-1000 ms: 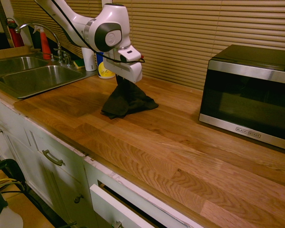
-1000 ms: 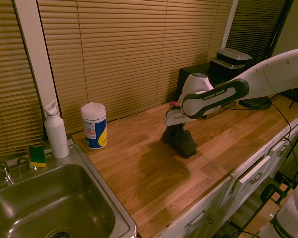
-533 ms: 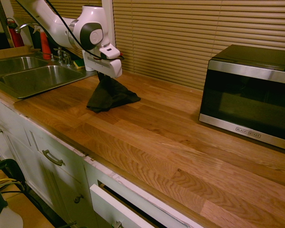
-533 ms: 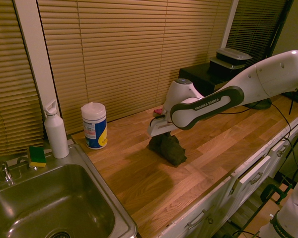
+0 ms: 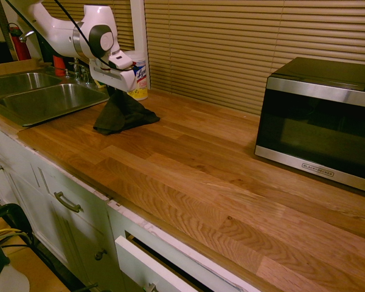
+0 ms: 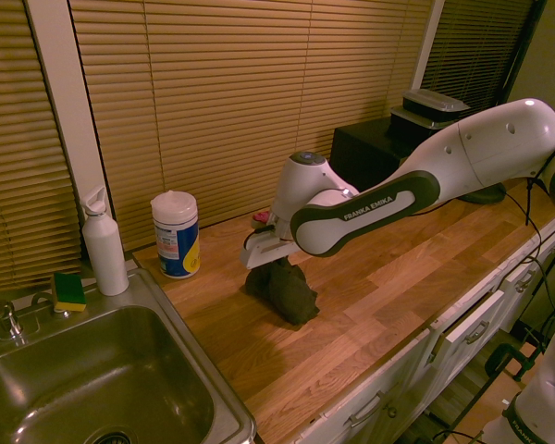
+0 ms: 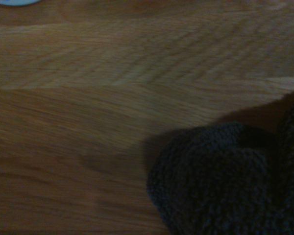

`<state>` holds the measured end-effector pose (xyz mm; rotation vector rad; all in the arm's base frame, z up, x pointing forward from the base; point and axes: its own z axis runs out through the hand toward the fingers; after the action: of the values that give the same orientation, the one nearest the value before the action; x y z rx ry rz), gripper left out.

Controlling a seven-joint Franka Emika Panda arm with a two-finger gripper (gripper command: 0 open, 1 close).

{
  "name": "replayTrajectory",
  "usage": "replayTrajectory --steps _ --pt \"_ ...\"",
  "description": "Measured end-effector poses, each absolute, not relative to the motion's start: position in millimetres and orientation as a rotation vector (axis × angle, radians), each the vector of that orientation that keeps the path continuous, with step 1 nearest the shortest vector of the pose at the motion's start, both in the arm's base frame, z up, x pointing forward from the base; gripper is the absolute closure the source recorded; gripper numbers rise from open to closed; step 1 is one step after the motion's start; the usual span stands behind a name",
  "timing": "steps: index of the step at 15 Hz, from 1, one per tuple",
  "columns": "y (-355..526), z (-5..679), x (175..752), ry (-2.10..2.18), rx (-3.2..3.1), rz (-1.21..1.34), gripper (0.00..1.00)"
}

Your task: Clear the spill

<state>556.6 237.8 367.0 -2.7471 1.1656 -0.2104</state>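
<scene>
Right, quick pass.
grip: my gripper [image 5: 114, 87] is clamped on the top of the dark cloth [image 5: 121, 115], pointing nearly straight down.
cloth: bunched, its hem drags on the wooden counter [image 5: 219, 176] near the wipes tub [image 6: 176, 233].
spill: I can't find any drops; too small or under the cloth.
key relation: which way it lies from my fingers is unknown.
</scene>
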Motion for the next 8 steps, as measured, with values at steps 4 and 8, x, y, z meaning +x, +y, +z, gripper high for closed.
replayTrajectory --steps 4,8 --pt "272.8 371.2 560.1 1.131 -2.776 -0.199 0.0" --pt "281.8 367.8 564.6 1.118 -2.796 -0.185 0.0"
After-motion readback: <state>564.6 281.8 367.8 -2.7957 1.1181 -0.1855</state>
